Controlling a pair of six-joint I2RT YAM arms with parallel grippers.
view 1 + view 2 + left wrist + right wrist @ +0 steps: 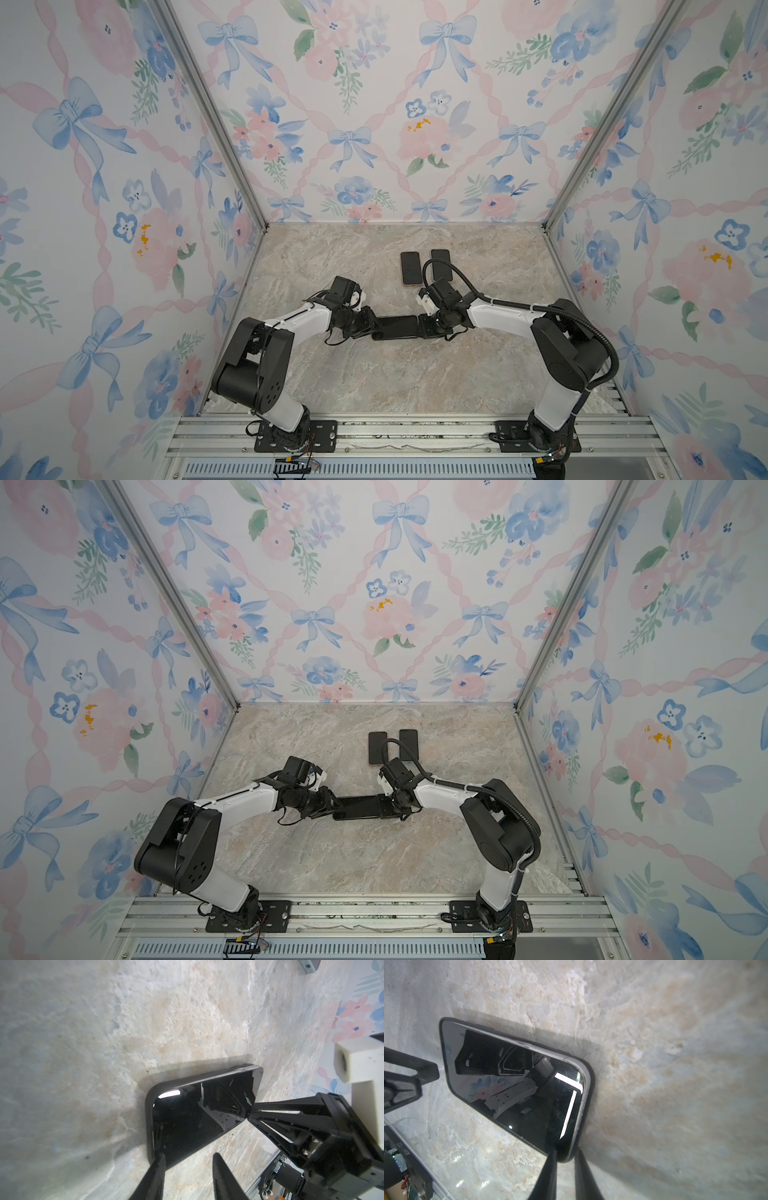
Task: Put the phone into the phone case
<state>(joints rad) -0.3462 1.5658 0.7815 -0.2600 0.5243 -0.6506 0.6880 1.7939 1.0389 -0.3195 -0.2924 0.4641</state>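
Both short ends of the phone (395, 326) are attended: the left gripper (374, 328) is at one end and the right gripper (420, 326) at the other. The phone lies flat and crosswise in the middle of the worktop (374, 382). It sits with the screen up inside the phone case (148, 1118), whose dark rim goes around the sides that I can see. Whether every corner is fully seated I cannot tell. The left gripper stands open. One finger (155, 1176) rests on the near corner of the phone, and the other finger (223, 1178) is over the bare worktop beside it. The right gripper is narrowed around the opposite corner, with one finger (550, 1174) on the glass and its partner (584, 1174) against the outer rim, so it seems to pinch the case onto the phone. I judge this step to be the last pressing-in. To do it well, the left finger should only hold its end down, so that the phone does not slide or tip. The right side should squeeze slowly and then go to the next corner. The glass is smooth and a finger can slip, so the push should be straight and not strong. Two other dark flat pieces (410, 268) lie at the back, close together, and are not in the way.
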